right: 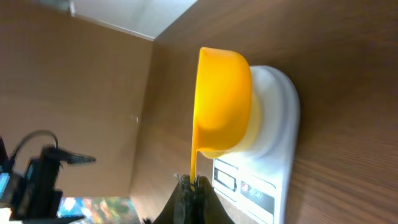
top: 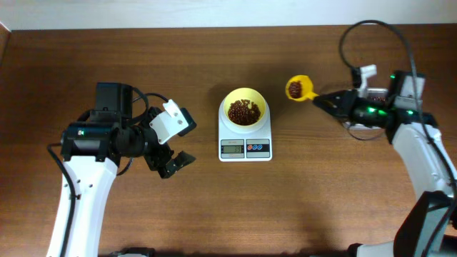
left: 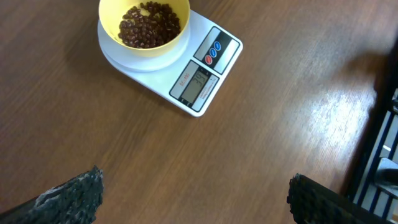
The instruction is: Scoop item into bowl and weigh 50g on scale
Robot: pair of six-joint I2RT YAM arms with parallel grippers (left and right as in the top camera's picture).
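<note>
The pale yellow bowl (top: 244,108) sits on the white scale (top: 245,148) at the table's middle and holds dark reddish-brown beans (top: 243,112). The bowl (left: 144,25), beans (left: 149,23) and scale (left: 202,81) also show in the left wrist view. My right gripper (top: 320,99) is shut on the handle of a small yellow scoop (top: 298,88) with beans in it, held to the right of the bowl. In the right wrist view the scoop (right: 222,102) hides most of the bowl, with the scale (right: 277,155) behind. My left gripper (top: 173,161) is open and empty, left of the scale.
The table's back edge runs along the top of the overhead view. A black cable (top: 378,28) loops above the right arm. The clear container is partly hidden under the right gripper.
</note>
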